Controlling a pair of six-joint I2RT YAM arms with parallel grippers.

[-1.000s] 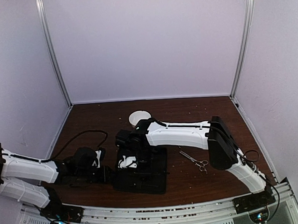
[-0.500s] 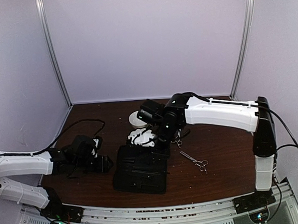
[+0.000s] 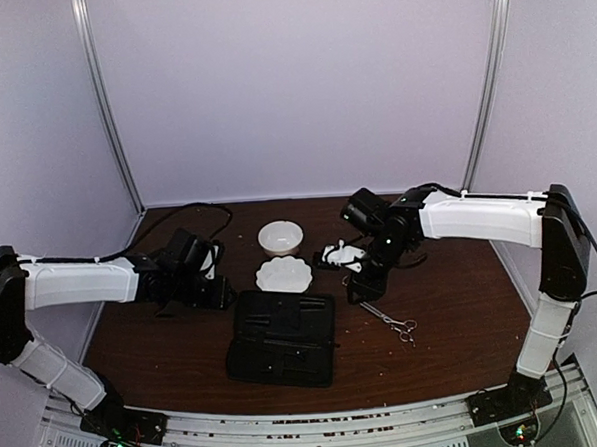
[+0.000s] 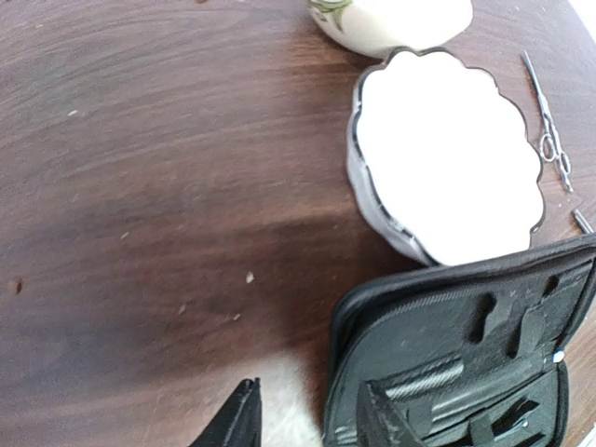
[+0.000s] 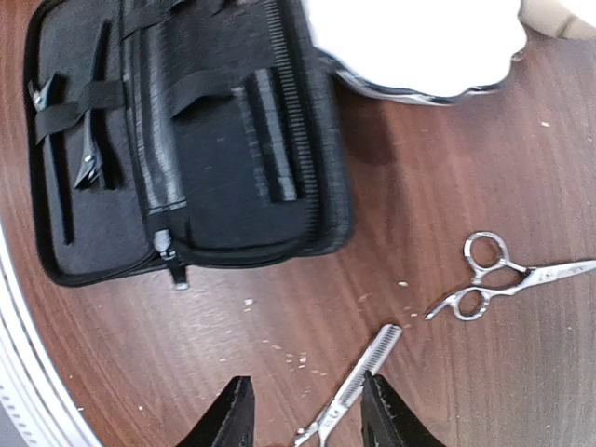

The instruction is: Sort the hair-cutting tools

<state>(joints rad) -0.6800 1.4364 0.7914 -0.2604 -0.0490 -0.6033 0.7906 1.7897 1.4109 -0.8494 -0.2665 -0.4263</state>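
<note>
Lower centre, the black case (image 3: pixel 282 351) is lying unzipped on the tabletop (image 3: pixel 452 286). Right of it, plain scissors (image 3: pixel 392 322) are resting. Toothed scissors (image 5: pixel 362 372) are lying ungripped under the right tool (image 5: pixel 305 378), which is standing half-parted. Mid-left, the left tool (image 4: pixel 309 384) is hovering half-spread, empty.

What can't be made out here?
- Right wrist view: thinning scissors handles cut off by the bottom edge, so contact with the right gripper is unclear.
- Right wrist view: plain scissors blade tips cut off by the right edge.
- Left wrist view: case cut off by the bottom and right edges; bowl by the top edge.
- Top view: case contents too small and dark.
</note>
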